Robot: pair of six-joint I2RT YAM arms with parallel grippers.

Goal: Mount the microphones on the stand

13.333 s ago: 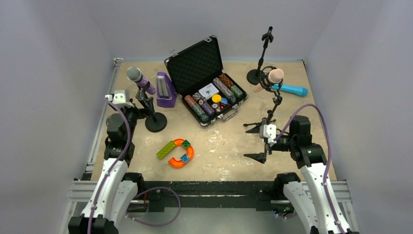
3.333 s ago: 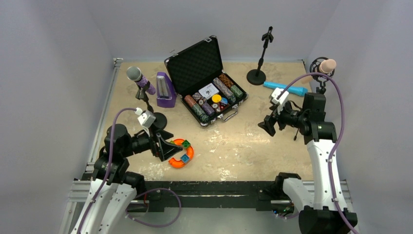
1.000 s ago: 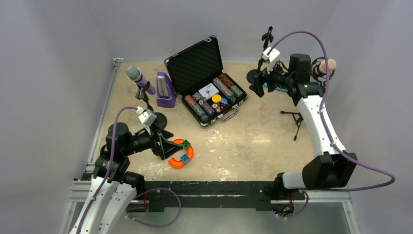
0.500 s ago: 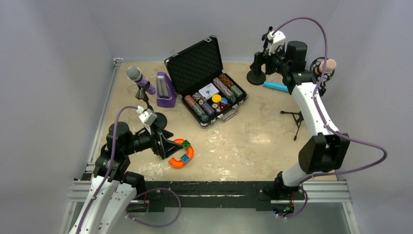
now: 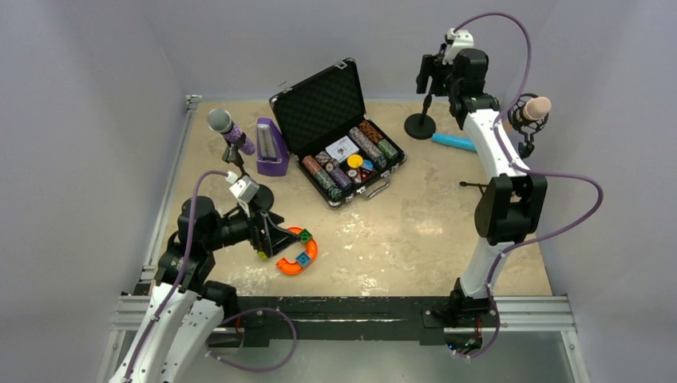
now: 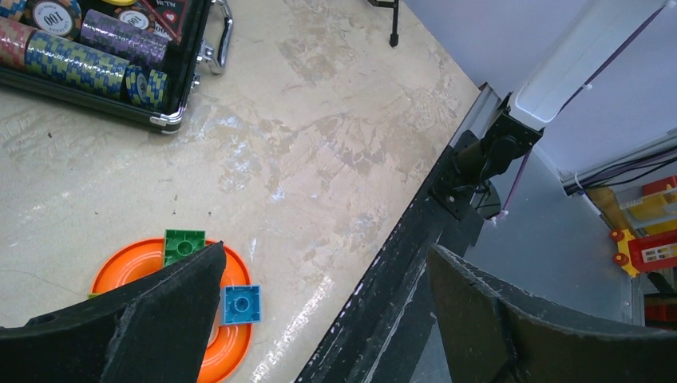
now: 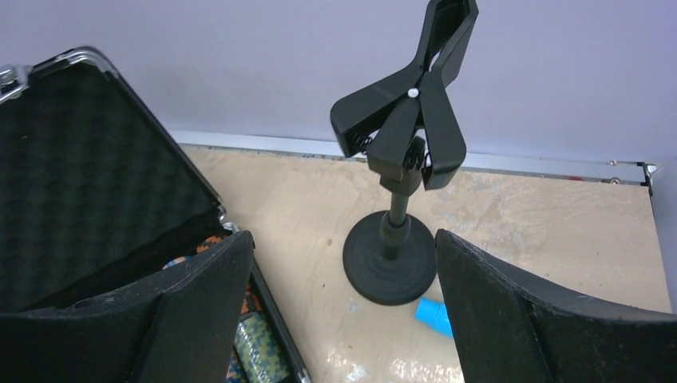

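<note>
Beige table point(image 5: 399, 239), upper right: my right hand point(image 5: 429, 74), fingers apart, has swung back to face the empty clip stand point(image 7: 407, 112); cyan microphone point(image 5: 453, 142) lies unmounted by its base; left hand point(image 6: 323, 263) also apart.

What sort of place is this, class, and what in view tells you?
Probably a robotics lab test cell: a left arm and right arm bolted to a rail at the table's edge, plain walls boxing it in, and unrelated props, a chip case, toy ring and mic stand.
</note>
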